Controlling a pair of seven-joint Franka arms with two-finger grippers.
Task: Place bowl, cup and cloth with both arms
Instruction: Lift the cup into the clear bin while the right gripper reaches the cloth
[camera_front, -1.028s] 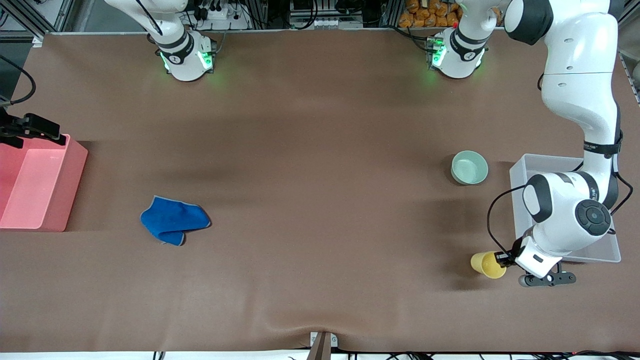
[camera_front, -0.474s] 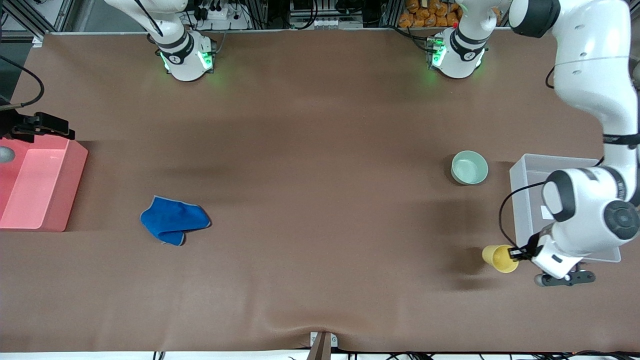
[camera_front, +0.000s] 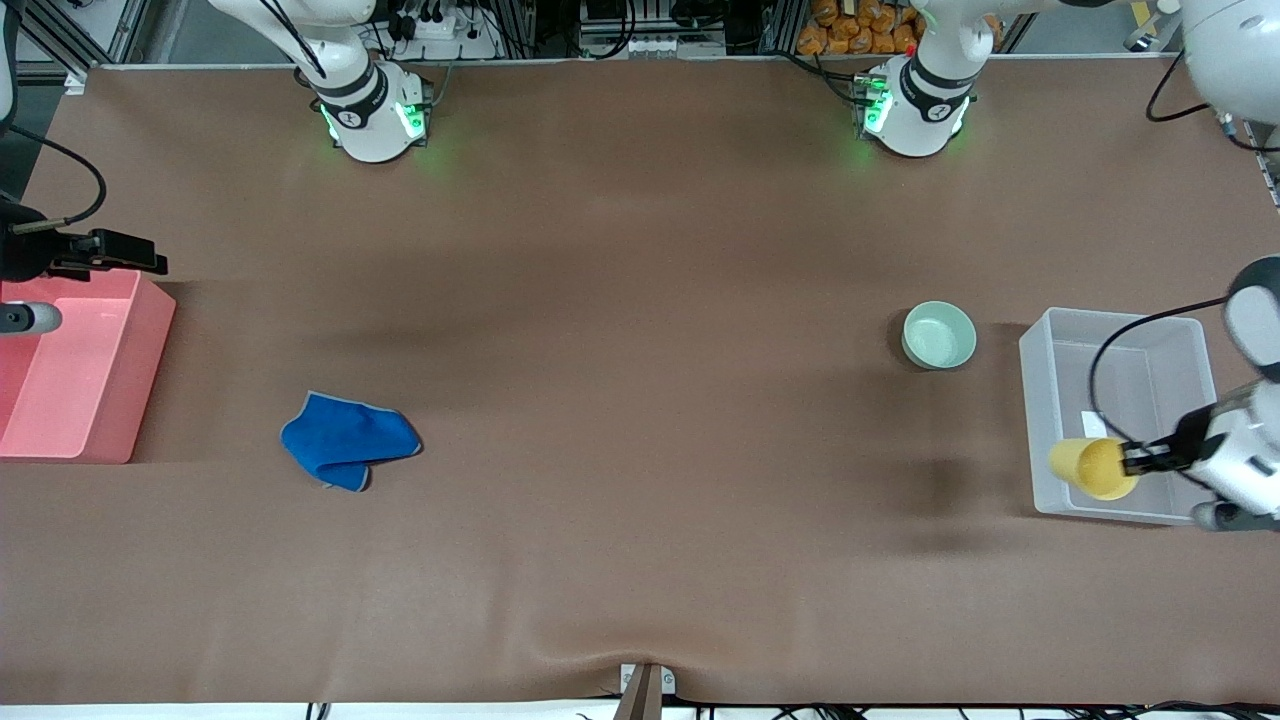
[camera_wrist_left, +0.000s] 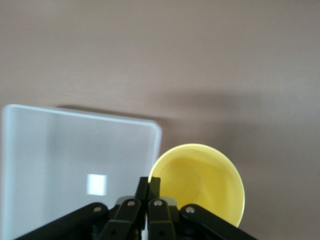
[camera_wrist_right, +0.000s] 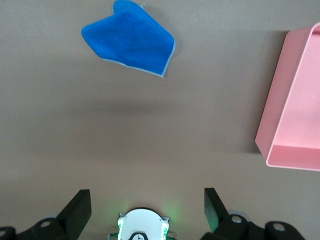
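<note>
My left gripper (camera_front: 1135, 460) is shut on the rim of the yellow cup (camera_front: 1095, 468) and holds it upright, in the air over the clear bin's (camera_front: 1035, 420) corner nearest the front camera. In the left wrist view the closed fingers (camera_wrist_left: 159, 189) pinch the cup's (camera_wrist_left: 205, 182) rim, with the bin (camera_wrist_left: 75, 150) below. The mint-green bowl (camera_front: 939, 335) stands on the table beside the bin. The blue cloth (camera_front: 348, 440) lies crumpled toward the right arm's end and shows in the right wrist view (camera_wrist_right: 131, 42). My right gripper (camera_wrist_right: 147, 207) is open, empty and high up.
A pink bin (camera_front: 150, 380) stands at the right arm's end of the table, also in the right wrist view (camera_wrist_right: 290, 115). The brown mat has a raised wrinkle at its edge nearest the front camera (camera_front: 640, 660).
My left gripper has lifted the cup from beside the clear bin and carried it over the bin's corner. The right arm's hand has shifted slightly by the pink bin.
</note>
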